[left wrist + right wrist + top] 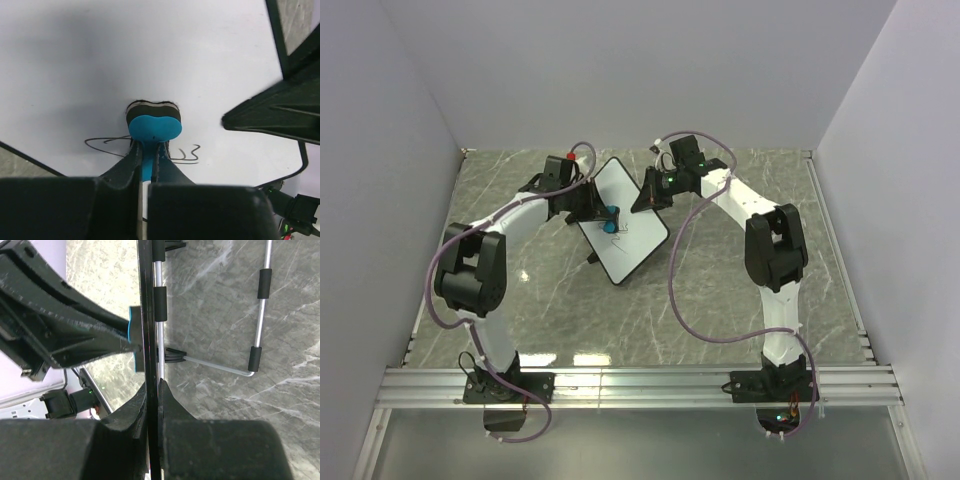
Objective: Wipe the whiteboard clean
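Whiteboard [634,250] stands tilted on the surface [580,320], right claw [152,385] clenched on its edge, likely to steady it against the push, left claw [146,155] grasping the eraser [154,127], pad pressed to the board's face beside scribbles [187,156] not yet wiped.

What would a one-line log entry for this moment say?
left arm: jaws shut on eraser, pressed to whiteboard | right arm: jaws shut on whiteboard edge | scribbles: present beside eraser

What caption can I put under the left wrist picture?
Left gripper holds a blue eraser against the whiteboard, next to black scribbles.
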### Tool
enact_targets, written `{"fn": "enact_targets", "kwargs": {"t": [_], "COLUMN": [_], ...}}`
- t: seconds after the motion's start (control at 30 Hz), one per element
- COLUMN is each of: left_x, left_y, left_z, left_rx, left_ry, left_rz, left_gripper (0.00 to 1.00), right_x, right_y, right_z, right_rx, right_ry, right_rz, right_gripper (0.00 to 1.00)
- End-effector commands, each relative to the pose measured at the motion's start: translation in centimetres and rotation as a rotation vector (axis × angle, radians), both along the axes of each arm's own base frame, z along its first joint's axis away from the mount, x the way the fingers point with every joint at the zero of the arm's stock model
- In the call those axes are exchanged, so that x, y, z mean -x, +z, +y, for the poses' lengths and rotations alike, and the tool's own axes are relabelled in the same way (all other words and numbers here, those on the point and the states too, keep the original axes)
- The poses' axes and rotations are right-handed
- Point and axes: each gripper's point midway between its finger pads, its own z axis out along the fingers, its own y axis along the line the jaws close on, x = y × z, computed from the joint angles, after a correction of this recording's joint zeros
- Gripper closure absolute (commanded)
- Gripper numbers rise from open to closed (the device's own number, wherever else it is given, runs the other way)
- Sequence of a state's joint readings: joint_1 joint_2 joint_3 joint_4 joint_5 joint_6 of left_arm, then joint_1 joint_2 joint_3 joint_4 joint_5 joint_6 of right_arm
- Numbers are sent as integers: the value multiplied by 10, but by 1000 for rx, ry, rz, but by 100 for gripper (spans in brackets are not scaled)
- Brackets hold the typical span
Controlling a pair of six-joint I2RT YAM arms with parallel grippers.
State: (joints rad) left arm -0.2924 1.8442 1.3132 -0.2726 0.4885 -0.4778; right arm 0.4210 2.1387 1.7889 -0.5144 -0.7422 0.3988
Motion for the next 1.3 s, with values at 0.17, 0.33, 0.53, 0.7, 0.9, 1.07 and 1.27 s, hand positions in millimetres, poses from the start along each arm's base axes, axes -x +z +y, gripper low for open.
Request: {"fn": "enact_targets", "kwargs": {"t": [0.17,0.33,0.53,0.7,0.9,1.07,1.27], "left_x": [69,115,130,110,61,32,41], "left_y": [-76,-53,-29,-32,-54,-85,-106], "left_z": [-25,-74,-86,-75,-25,18,20], "left_rx": [-153,-50,-24,-77,-103,-225,-255], "left_ry": [-156,-356,-431,-340,-99,2,-44], "left_rz": [135,121,83,70,115,159,199], "left_gripper": [100,100,100,100,100,100,100], "right_x": [70,68,66,69,70,70,66], "right_y": [-12,-12,-14,-15,-12,-12,-12], "right_z": [14,16,17,16,14,13,15], "right_rx": [79,67,66,72,78,81,74], "right_ry": [113,110,107,108,109,109,111], "right_rz": [159,159,161,162,151,148,149], "right_gripper": [100,100,100,100,100,100,100]}}
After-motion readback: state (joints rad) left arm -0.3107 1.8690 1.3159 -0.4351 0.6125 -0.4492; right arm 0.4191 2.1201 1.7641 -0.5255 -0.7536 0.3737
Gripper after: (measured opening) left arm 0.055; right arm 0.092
